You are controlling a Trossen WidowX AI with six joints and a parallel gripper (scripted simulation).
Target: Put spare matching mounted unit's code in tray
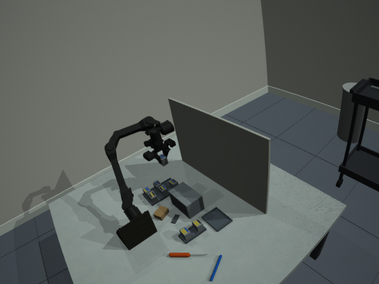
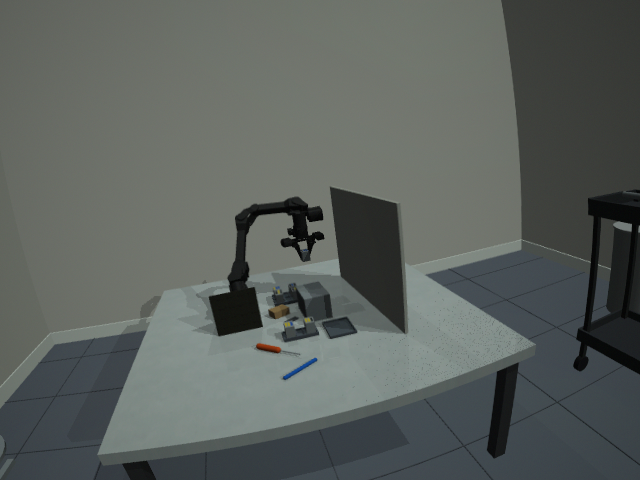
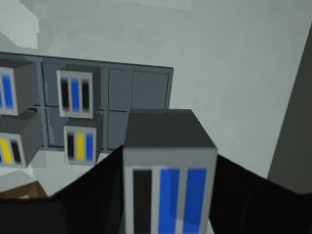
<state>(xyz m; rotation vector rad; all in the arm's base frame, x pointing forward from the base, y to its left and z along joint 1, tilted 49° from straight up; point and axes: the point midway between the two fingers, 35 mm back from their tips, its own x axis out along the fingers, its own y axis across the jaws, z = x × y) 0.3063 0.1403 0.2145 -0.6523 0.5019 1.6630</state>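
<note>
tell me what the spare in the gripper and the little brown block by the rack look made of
Spare: looks like matte grey plastic, flat unshiny faces, with a pale printed label of black and blue bars. Gripper is shut on it. Brown block: tan, dull, box-like, possibly cardboard or wood; too small to settle.

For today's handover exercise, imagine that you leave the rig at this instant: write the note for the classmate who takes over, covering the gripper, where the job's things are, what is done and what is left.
Gripper: shut on a spare module with a black-blue-blue label, held high above the table.
Spares rack: five spares remain in it; the slot beside them shows bare in the wrist view.
Second rack: two more spares, near the tray.
Tray: beside the grey mounted unit, nothing in it.
Done: one spare picked and lifted out of its rack.
Left: carry it over to the tray, lower it in, open the fingers. The unit's back code is not visible here, so I cannot confirm the match.
</note>
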